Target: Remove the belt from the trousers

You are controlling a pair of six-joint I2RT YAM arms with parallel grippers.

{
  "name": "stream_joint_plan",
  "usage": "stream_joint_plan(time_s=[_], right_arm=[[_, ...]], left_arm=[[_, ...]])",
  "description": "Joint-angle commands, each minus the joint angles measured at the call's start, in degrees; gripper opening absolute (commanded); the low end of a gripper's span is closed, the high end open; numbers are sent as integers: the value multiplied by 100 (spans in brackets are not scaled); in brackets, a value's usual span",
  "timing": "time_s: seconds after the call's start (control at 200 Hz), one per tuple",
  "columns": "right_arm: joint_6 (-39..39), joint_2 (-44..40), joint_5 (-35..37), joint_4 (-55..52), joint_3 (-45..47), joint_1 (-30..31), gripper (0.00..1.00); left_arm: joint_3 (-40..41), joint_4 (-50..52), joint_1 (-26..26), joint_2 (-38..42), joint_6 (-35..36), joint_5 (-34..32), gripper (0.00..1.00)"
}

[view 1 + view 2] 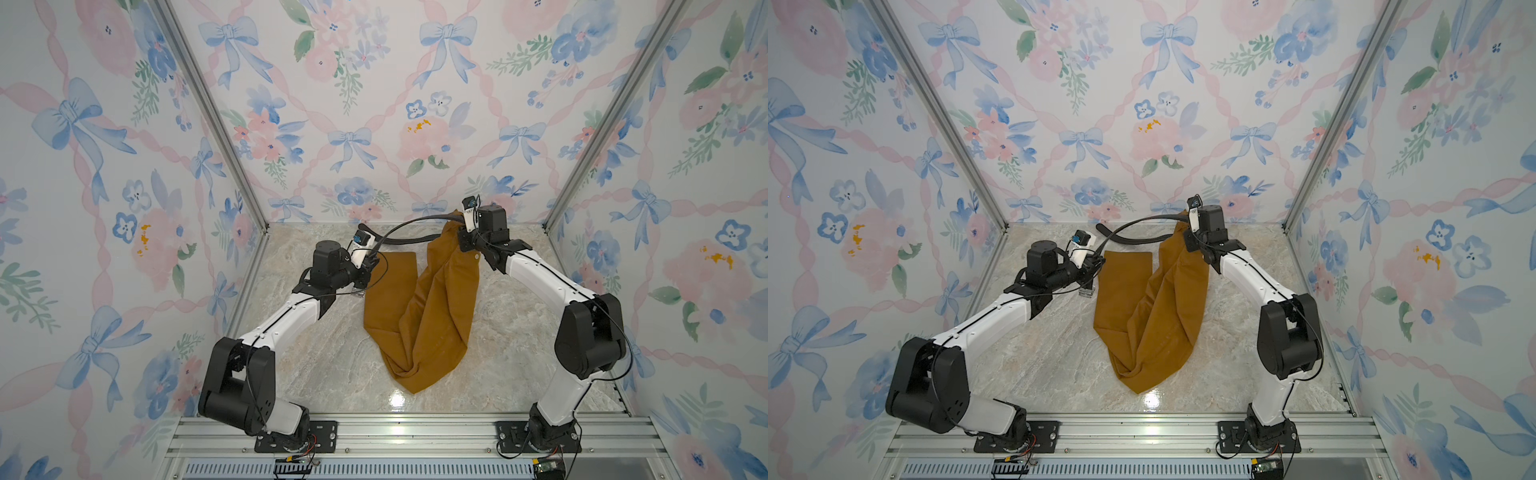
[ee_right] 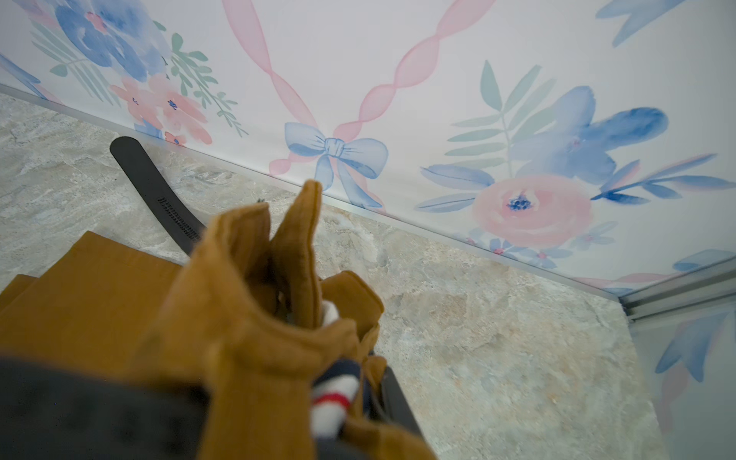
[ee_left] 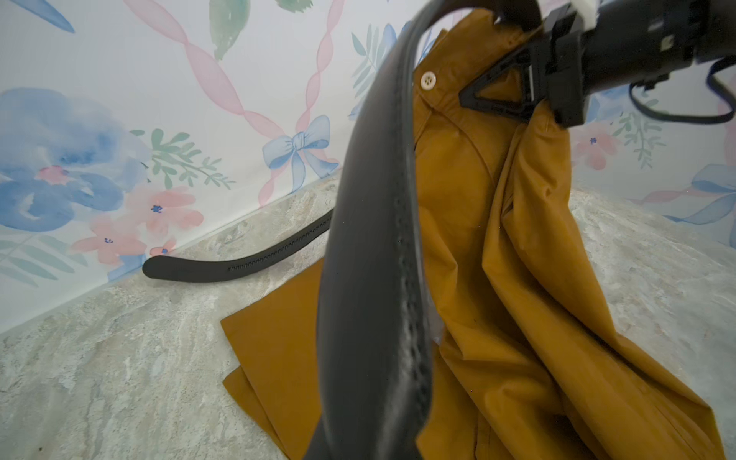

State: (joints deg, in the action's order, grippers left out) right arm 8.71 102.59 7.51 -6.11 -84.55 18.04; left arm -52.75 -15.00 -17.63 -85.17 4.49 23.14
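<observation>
Belt point(image 1: 409, 222) arches above trousers point(image 1: 419, 316).

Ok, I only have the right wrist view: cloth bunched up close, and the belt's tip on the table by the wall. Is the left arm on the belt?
Observer: Yes. The left end effector is shut on the belt near its buckle end. The strap arches from there across to the waistband.
Operator: Where's the buckle?
Observer: The buckle hangs just below the left end effector, beside the edge of the trousers.
Operator: And the legs?
Observer: They lie crumpled on the table, trailing toward the robot's base. The waist is raised at the right end effector.
</observation>
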Motion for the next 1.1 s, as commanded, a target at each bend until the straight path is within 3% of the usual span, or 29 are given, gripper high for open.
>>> stream_joint_plan(time_s=[0.0,0.05,0.125,0.285,0.41,0.525,0.715,0.885,1.025,1.095], right_arm=[[553,-565,238,966,-9,144,8],[729,-611,180,1026,-9,177,8],[1027,-691,50,1084,22,219,8],[1556,-865,21,1127,154,391,8],[1959,-1049,201,1229,401,649,9],[2182,-1084,298,1200,519,845,11],[2372,-1039,457,1042,462,1041,14],[2407,-965,622,965,422,1090,15],[2390,-994,636,1066,507,1096,15],[2360,-1012,644,1112,527,1090,18]], left_arm=[[-36,-1230,-140,-286,-151,-355,27],[-174,-1224,-144,-425,-135,-330,43],[-248,-1226,-140,-374,-1,-403,57],[-267,-1228,-143,84,365,-737,75],[-512,-1202,-275,147,267,-430,75],[-1021,-1080,-696,78,323,-272,76],[-2345,-92,-1287,-674,849,-271,79],[-2718,15,-1393,-1048,693,189,79],[-2782,182,-1412,-1227,714,190,73],[-2843,367,-1411,-1283,823,124,63]])
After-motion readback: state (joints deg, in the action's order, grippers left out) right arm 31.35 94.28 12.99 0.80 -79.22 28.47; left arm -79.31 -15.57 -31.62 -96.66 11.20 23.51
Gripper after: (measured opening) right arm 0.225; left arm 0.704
